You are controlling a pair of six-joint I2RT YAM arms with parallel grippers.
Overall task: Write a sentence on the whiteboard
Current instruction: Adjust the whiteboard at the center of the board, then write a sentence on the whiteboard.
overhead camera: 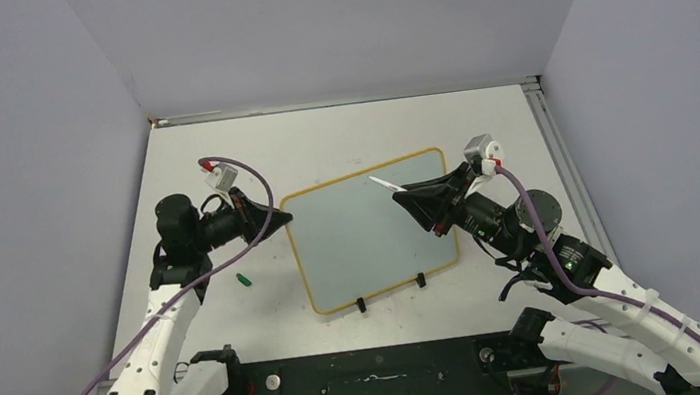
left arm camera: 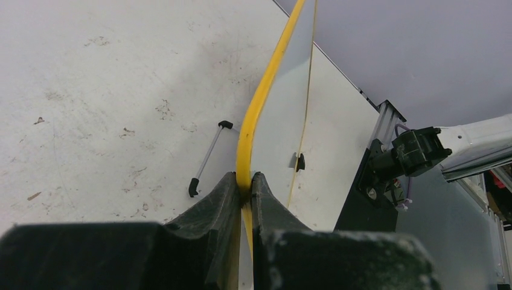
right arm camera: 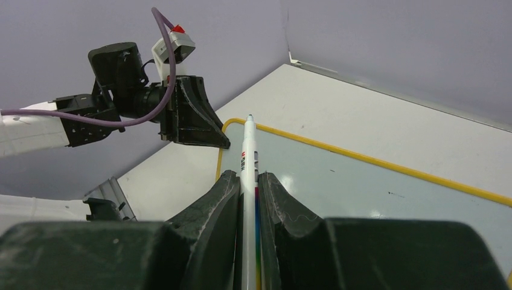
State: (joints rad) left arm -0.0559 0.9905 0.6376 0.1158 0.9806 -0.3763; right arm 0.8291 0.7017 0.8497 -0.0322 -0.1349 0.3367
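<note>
The whiteboard (overhead camera: 371, 235), pale and glossy with a thin yellow frame, lies tilted on the table, two black clips (overhead camera: 361, 305) on its near edge. My left gripper (overhead camera: 283, 218) is shut on the frame at the board's far-left corner; up close the yellow frame (left arm camera: 256, 109) runs between the left gripper's (left arm camera: 244, 181) closed jaws. My right gripper (overhead camera: 404, 194) hovers over the board's far-right part, shut on a white marker (overhead camera: 385, 183). In the right wrist view the marker (right arm camera: 249, 157) sticks out past the right gripper (right arm camera: 246, 178), tip above the whiteboard (right arm camera: 374, 187). No sentence shows on the board.
A small green cap (overhead camera: 245, 279) lies on the table left of the board, near the left arm. A thin grey rod with black ends (left arm camera: 208, 156) sits beside the frame. Grey walls close in the table on three sides.
</note>
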